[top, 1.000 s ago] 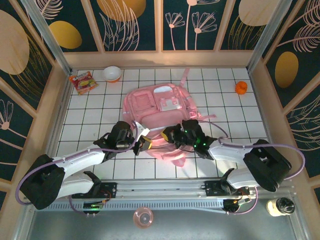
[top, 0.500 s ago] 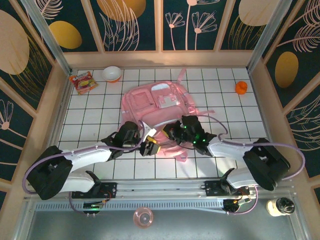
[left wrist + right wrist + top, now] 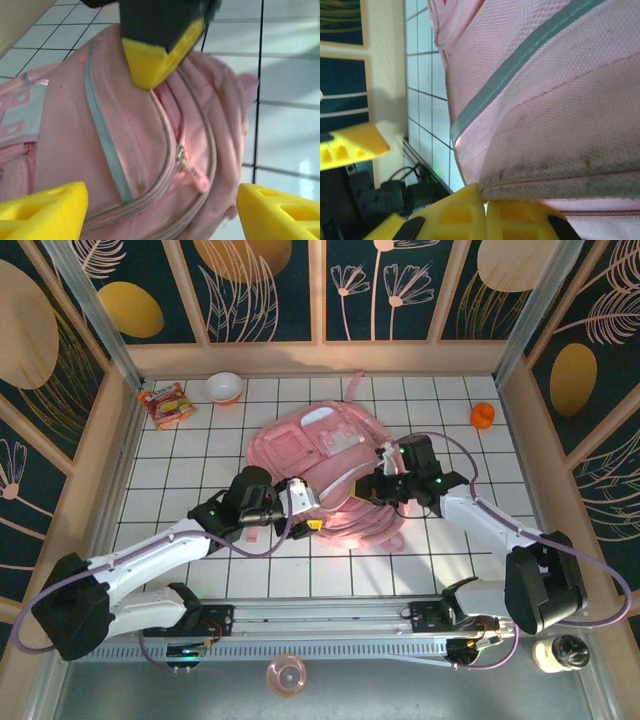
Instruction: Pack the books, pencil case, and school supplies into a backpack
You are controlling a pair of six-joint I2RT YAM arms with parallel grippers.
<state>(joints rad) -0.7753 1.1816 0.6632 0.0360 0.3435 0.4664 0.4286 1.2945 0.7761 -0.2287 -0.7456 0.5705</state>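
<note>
The white-tiled desk is carrying the pink backpack, which is lying flat near the middle with its front pockets facing up. Its near end is sitting between the two arms.

The left arm is reaching in from the near left, and the left tool is hovering at the bag's near-left corner. In the left wrist view its yellow fingers are standing wide apart, one at each lower corner, and nothing is sitting between them. Below the gap the bag's curved zip lines are running across the fabric, and a pink zip pull is lying on it.

The right arm is coming in from the near right. The right tool is pressing its yellow pads tight together, and a fold of the bag's pink mesh is running into the seam between them, so it is gripping the backpack at its right side.

At the far left a red-orange-green snack packet is lying just beside a white bowl. A small orange object is sitting at the far right, well apart from the bag.
</note>
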